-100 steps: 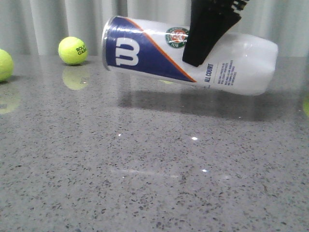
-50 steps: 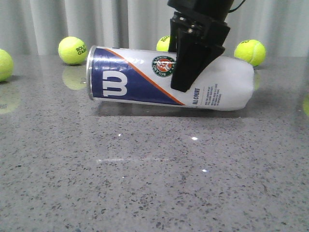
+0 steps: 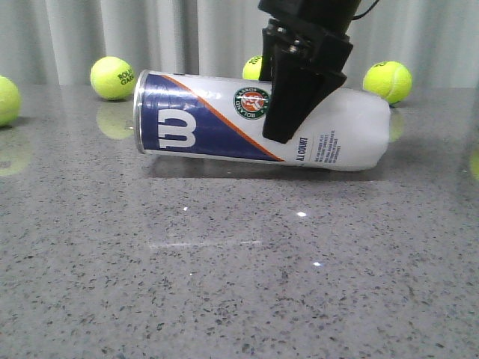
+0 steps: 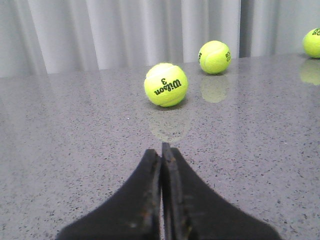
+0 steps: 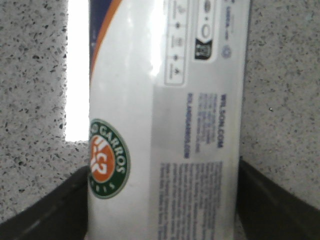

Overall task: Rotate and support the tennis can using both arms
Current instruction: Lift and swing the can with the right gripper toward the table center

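Observation:
The tennis can (image 3: 209,120) is tilted on its side, its left end just off the grey table (image 3: 224,284), silver rim to the left, navy W section and round emblem facing the camera. My right gripper (image 3: 290,108) comes down from above and is open around the can's white middle, one black finger across its front. In the right wrist view the can (image 5: 165,100) fills the gap between my two fingers (image 5: 60,210). My left gripper (image 4: 161,150) is shut and empty, low over bare table, away from the can, and does not show in the front view.
Yellow-green tennis balls lie behind the can: two at the left (image 3: 113,78) (image 3: 6,99), one behind the gripper (image 3: 254,67), one at the right (image 3: 388,81). The left wrist view shows a ball (image 4: 166,84) just ahead of the shut fingers and others (image 4: 214,57) further off.
The right gripper has lowered the can towards the table and shifted it left. Over the last half second it has barely moved.

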